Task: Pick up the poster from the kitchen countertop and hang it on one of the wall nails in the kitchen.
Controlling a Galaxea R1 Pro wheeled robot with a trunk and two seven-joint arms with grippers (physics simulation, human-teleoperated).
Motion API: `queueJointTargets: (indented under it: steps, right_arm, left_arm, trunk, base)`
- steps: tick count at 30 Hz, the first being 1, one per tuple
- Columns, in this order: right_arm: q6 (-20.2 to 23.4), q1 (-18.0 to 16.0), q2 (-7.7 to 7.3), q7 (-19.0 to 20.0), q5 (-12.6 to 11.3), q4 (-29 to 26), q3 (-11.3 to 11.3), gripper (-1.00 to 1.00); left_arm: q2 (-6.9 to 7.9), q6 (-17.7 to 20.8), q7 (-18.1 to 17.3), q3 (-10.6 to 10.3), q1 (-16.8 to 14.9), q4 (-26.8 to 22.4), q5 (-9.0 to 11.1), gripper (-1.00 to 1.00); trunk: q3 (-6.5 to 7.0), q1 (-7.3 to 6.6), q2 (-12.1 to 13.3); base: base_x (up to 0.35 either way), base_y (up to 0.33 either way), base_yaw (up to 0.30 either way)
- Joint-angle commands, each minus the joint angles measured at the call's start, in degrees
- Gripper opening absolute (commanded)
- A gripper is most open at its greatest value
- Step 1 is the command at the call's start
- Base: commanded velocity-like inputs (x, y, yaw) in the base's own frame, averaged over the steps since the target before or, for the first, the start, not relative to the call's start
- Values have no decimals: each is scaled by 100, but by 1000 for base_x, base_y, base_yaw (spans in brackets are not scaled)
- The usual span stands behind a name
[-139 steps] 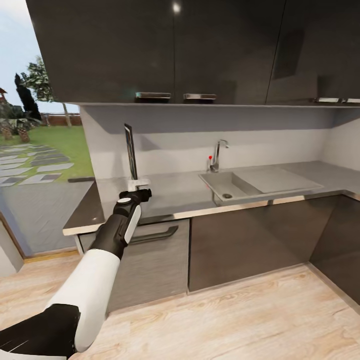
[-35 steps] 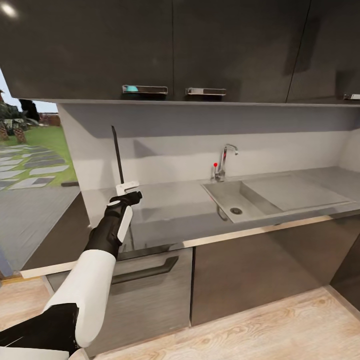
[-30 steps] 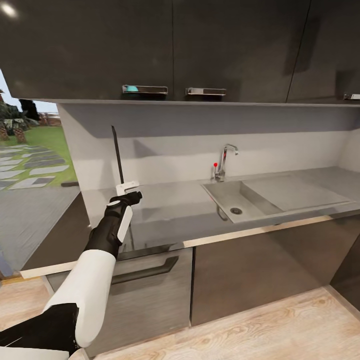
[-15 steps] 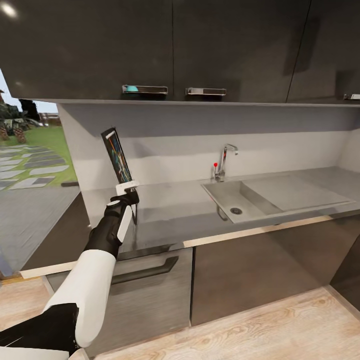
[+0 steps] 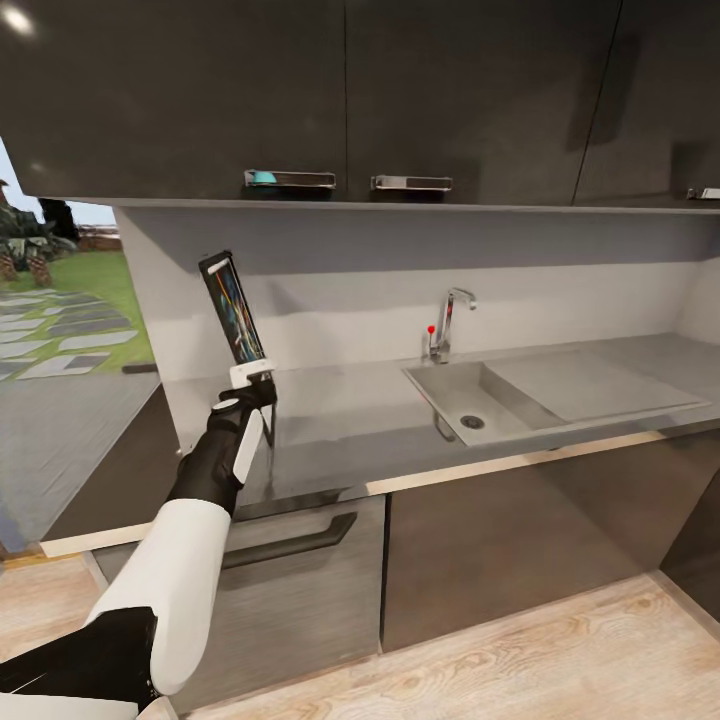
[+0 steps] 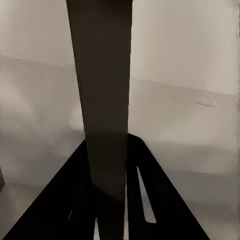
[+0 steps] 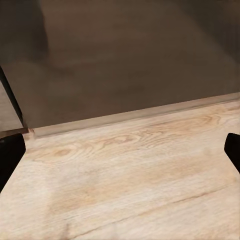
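Observation:
The poster [image 5: 232,308] stands upright above the left part of the light-grey kitchen countertop [image 5: 350,420], tilted slightly left, its colourful print showing at a slant. My left gripper [image 5: 250,376] is shut on its lower edge. In the left wrist view the poster [image 6: 102,85] rises as a dark strip from between the black fingers of the left gripper [image 6: 107,200]. My right gripper [image 7: 120,155] hangs open over the wooden floor, with a black fingertip at each side edge. The wall nails are out of view.
A moulded sink [image 5: 470,400] and chrome tap [image 5: 447,322] sit right of the poster. Dark wall cabinets [image 5: 350,100] hang overhead above the grey splashback wall [image 5: 360,300]. Dark base cabinets [image 5: 500,540] stand below, and a glass opening onto the garden [image 5: 70,330] lies left.
The poster has turned in my left gripper from edge-on to showing its printed face, and risen slightly. Before that, the whole view moved closer to the counter.

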Motion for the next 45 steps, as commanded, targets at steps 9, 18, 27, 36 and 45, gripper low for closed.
queueJointTargets:
  steps: [9,18,27,36,45]
  right_arm:
    - [-6,1,1,-24,1,-10,7,100]
    - [-10,1,1,-24,0,-12,1,100]
    - [-10,1,1,-24,0,-11,-13,100]
    - [-10,1,0,-24,0,-11,-19,100]
    - [-10,1,1,-24,0,-11,-20,100]
  left_arm:
    - [-5,90,-22,10,-3,-388,-6,-100]
    - [-5,97,-24,10,-3,-435,-7,-100]
    - [-5,109,-31,10,-3,-437,-3,-100]
    - [-5,112,-33,10,-3,-440,2,-100]
    - [-5,112,-33,10,-3,-440,5,-100]
  trunk:
    - [-5,0,-3]
    - [-5,0,-3]
    - [-5,0,-3]
    - [-5,0,-3]
    - [-5,0,-3]
  base:
    - [0,0,0]
    - [-39,0,0]
    - [-284,0,0]
    - [-334,0,0]
    - [-336,0,0]
